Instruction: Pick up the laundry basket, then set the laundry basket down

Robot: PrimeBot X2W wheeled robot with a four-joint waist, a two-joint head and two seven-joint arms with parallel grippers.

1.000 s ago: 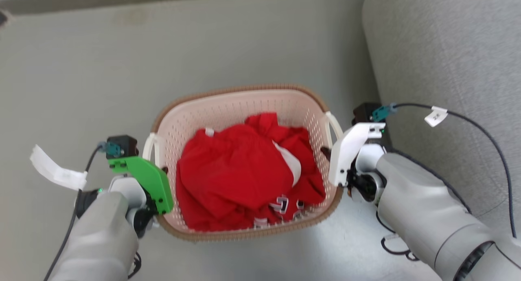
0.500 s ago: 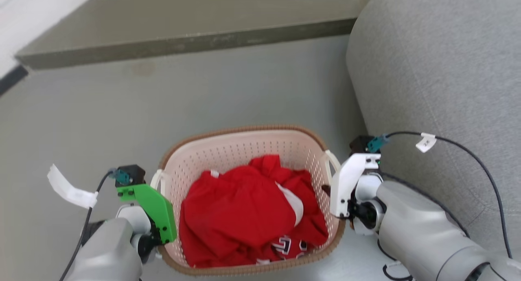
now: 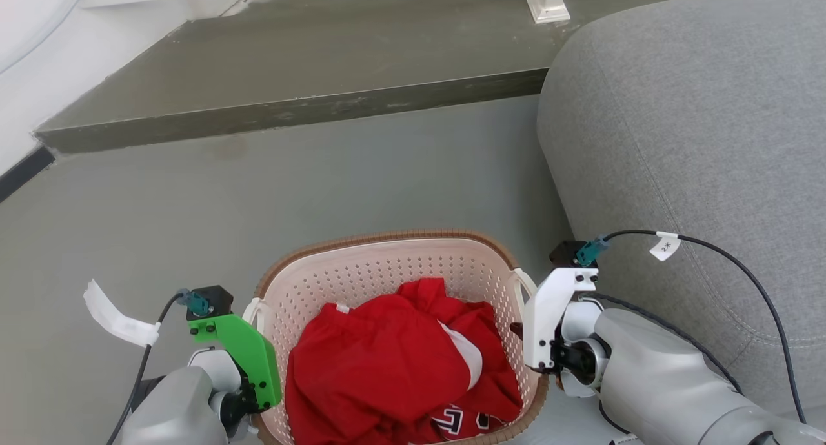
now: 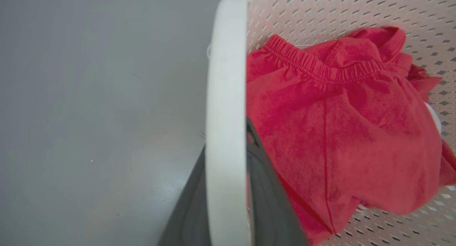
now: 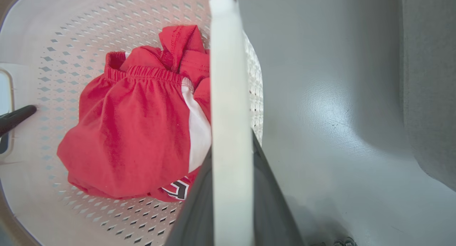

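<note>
Our view has swung up to the step (image 3: 290, 109) while left gripper (image 4: 226, 139) and right gripper (image 5: 231, 142) stay clamped on the basket (image 3: 387, 274) handles (image 4: 226, 78), so the lift seems underway.

The basket (image 3: 387, 274) is small, rounded-rectangular cream plastic, with diamond-perforated walls and a brown woven-look rim (image 3: 361, 237). It sits level, open side up, over the grey floor (image 3: 322, 187) and close to a grey sofa (image 3: 677, 142); whether its base touches the floor cannot be told. Red clothing (image 3: 381, 367) with a white stripe and dark lettering lies bunched inside. Its white left handle (image 4: 226, 96) is clamped by the left gripper (image 4: 226, 135), its right handle (image 5: 231, 96) by the right gripper (image 5: 231, 142).
</note>
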